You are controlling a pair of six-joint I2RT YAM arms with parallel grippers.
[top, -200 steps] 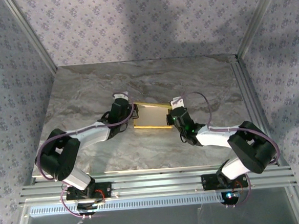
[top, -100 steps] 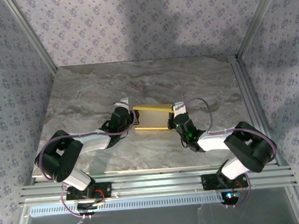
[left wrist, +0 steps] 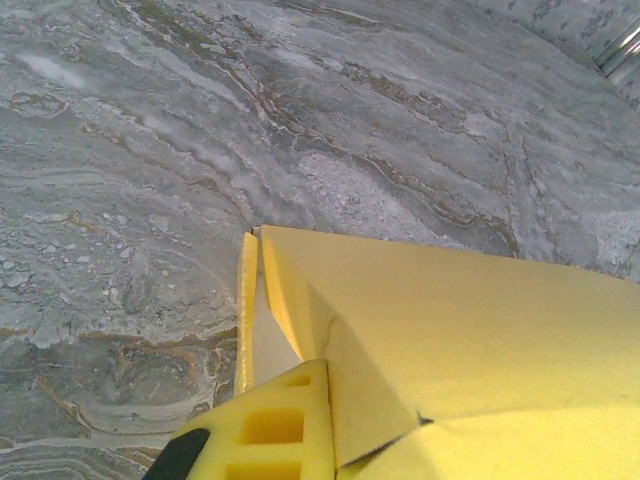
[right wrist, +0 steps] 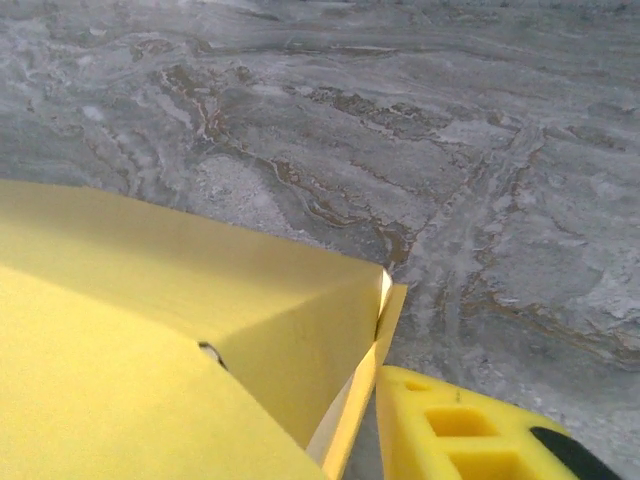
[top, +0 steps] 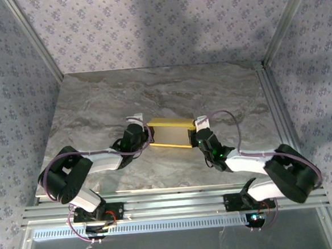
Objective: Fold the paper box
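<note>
Right elbow point(top: 292, 175) swung outward, arms flanking paper box point(top: 169, 133)

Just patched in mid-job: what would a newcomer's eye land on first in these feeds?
The yellow paper box, still open, lies in the middle of the marble table. The left gripper is at its left end and the right gripper at its right. In each wrist view a thin end flap stands slightly ajar.
</note>
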